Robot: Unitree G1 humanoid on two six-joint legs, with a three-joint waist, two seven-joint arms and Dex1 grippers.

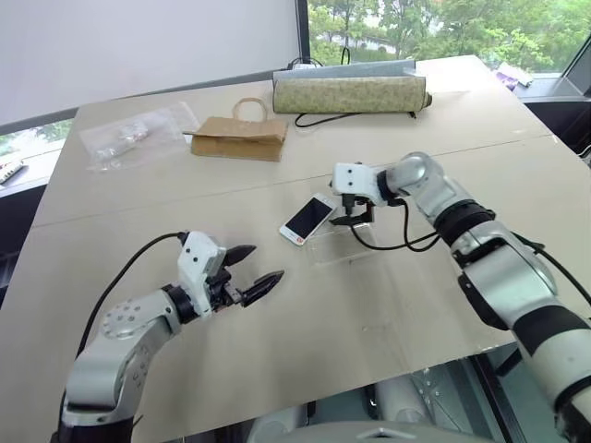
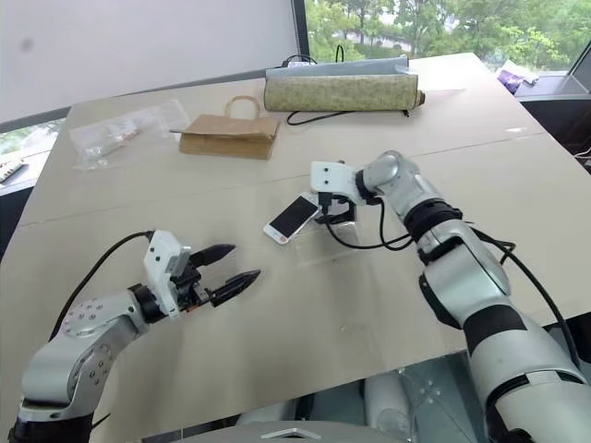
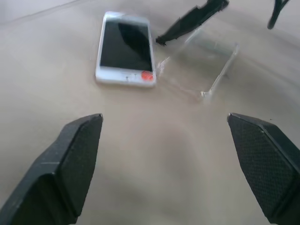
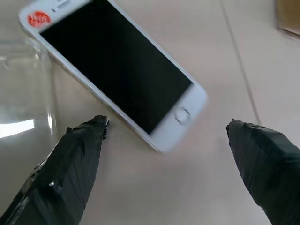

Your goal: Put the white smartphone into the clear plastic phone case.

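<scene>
Lying bare on the worktop [image 1: 138, 221], the white smartphone [image 1: 307, 219] sits between the right gripper's [image 1: 354, 219] wide, empty jaws, touching the clear plastic phone case [image 1: 343, 242]; insertion remains. Left gripper [image 1: 249, 269] hovers open, empty.

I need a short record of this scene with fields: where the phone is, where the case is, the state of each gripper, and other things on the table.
phone: white smartphone with black screen, flat on the beige table, screen up, not in the case
case: clear plastic phone case, on the table beside the phone, empty
right gripper: open, over the phone's end near the case, holding nothing
left gripper: open, apart from both, holding nothing
other things: brown paper bag, clear plastic bag, olive-patterned roll
</scene>
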